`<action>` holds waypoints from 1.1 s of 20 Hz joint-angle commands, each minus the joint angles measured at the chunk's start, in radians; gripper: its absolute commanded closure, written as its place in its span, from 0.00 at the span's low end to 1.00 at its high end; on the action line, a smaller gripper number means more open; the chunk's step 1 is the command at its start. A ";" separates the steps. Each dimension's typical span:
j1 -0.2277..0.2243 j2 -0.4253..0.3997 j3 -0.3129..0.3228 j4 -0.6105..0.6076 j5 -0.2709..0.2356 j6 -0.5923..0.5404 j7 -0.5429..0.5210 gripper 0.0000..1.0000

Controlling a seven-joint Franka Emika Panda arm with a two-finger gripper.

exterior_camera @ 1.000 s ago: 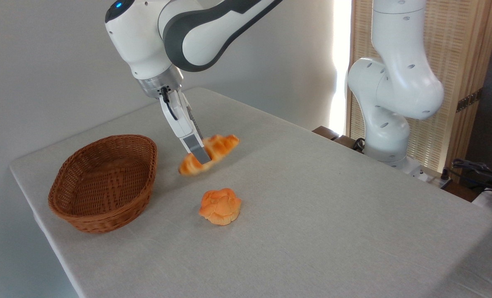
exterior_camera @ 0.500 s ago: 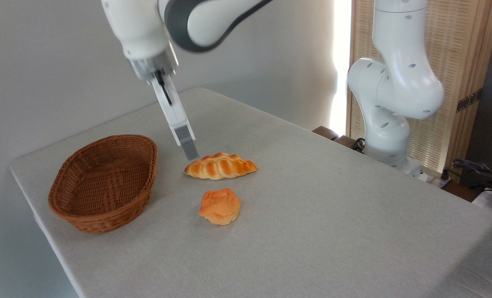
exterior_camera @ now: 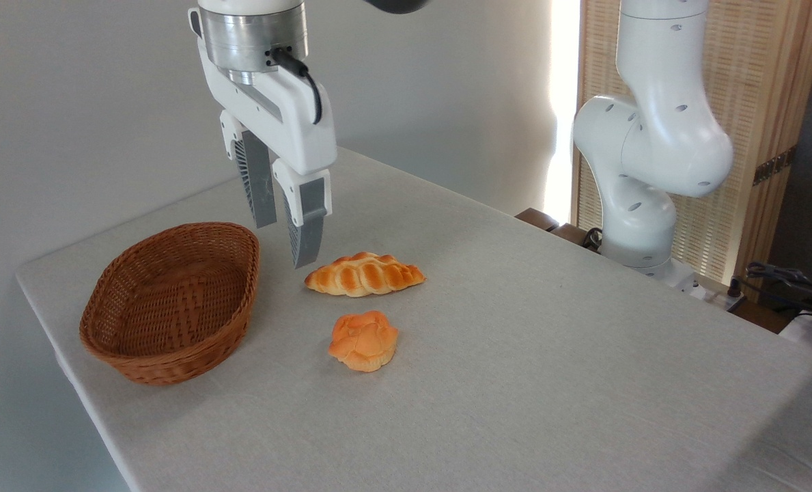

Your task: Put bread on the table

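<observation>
Above the table [exterior_camera: 528, 383], my claw [exterior_camera: 284, 242] hangs in the air, fingers pointing down, spread fully open, holding nothing. Fingers [exterior_camera: 305, 229] are grey, ribbed on the sides. Tips sit up and left of the bread [exterior_camera: 365, 274], apart from it, not touching.

Bread lies flat on the grey-beige cloth, long axis running left-right, braided ridges up, tapered ends both visible. It is outside the basket [exterior_camera: 171, 301], just to its right, with bare cloth between them. Basket is brown wicker, oval, nothing seen inside it, near the left edge of the table.

Round knotted bun [exterior_camera: 364, 340] sits on the cloth in front of the bread, near it, small gap between, not touching. Bun is also right of the basket.

My arm's wrist and silver flange [exterior_camera: 252, 34] enter from the top edge, black cable [exterior_camera: 306, 78] looping down the claw body. White arm base [exterior_camera: 651, 157] stands off the far right side of the table. Wooden slatted screen [exterior_camera: 754, 102] behind it. Plain pale wall [exterior_camera: 78, 116] on the left. Cables and dark items at far right edge, too small to tell.
</observation>
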 commanded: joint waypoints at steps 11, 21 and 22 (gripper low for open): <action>0.125 0.015 -0.107 0.058 0.095 -0.095 -0.099 0.00; 0.125 0.014 -0.098 0.059 0.141 -0.108 -0.076 0.00; 0.125 0.014 -0.098 0.059 0.142 -0.108 -0.074 0.00</action>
